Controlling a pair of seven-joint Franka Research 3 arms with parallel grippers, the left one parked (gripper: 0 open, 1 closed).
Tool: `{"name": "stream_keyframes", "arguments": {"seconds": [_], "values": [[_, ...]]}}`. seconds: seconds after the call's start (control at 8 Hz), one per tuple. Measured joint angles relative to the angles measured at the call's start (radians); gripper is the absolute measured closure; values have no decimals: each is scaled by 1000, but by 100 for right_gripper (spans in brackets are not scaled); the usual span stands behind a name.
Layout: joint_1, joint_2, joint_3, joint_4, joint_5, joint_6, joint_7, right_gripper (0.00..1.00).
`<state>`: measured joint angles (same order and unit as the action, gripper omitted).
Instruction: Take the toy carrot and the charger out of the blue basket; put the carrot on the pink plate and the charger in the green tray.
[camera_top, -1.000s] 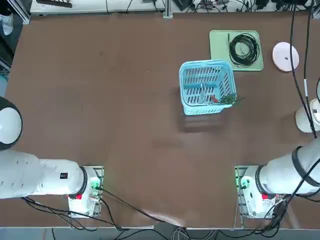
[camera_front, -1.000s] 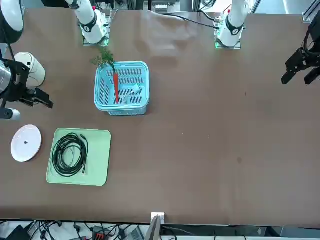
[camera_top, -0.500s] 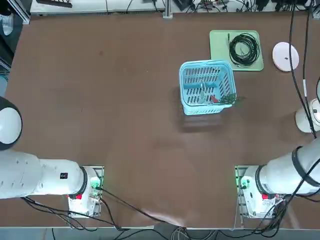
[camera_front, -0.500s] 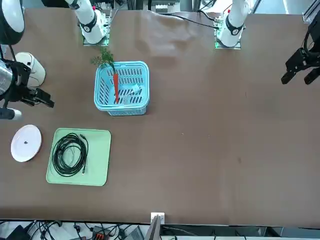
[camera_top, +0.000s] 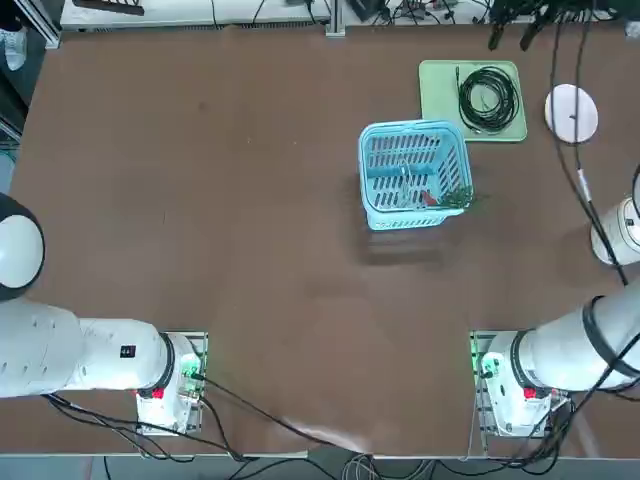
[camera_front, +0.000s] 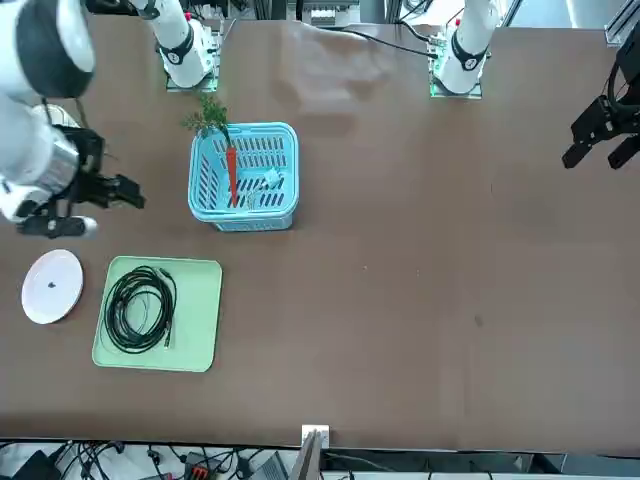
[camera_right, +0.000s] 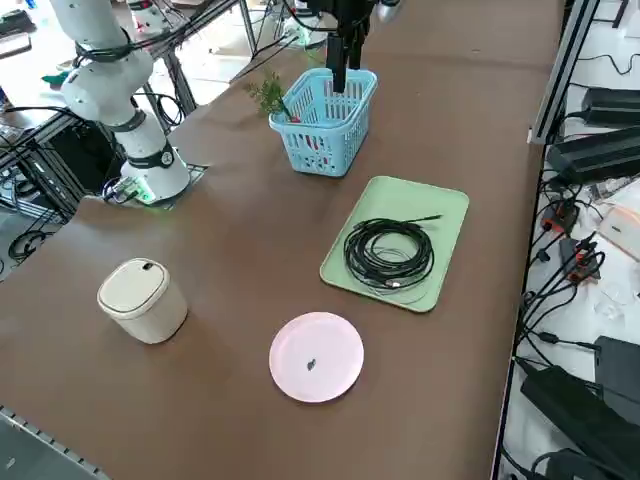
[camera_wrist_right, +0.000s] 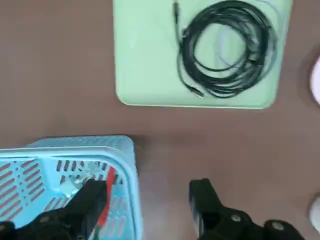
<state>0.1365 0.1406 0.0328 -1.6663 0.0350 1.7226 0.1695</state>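
Moved inward from the tabletop's right edge, the right gripper (camera_wrist_right: 150, 185) has fingers wide and empty, probably for picking the toy carrot (camera_front: 232, 175), whose tuft overhangs the blue basket's (camera_front: 245, 226) right edge, charger (camera_front: 272, 178) also inside.

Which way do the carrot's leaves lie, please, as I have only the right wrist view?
Observer: In the front view the leaves spill over the rim of the basket, while the red carrot lies inside.
Operator: Thank you. Is the right pincer touching the basket?
Observer: No, the front view shows the open right pincer apart from it, towards the robot's right.
Operator: And what is the white thing near the plate?
Observer: The right side view shows a lidded pot standing upright near the plate.
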Motion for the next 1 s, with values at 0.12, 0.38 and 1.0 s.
{"name": "stream_keyframes", "arguments": {"seconds": [0.12, 0.38, 1.0], "values": [[53, -59, 3, -157, 1, 140, 51, 0], [150, -157, 6, -452, 0, 383, 169, 0], [246, -189, 5, -623, 0, 514, 283, 0]]}}
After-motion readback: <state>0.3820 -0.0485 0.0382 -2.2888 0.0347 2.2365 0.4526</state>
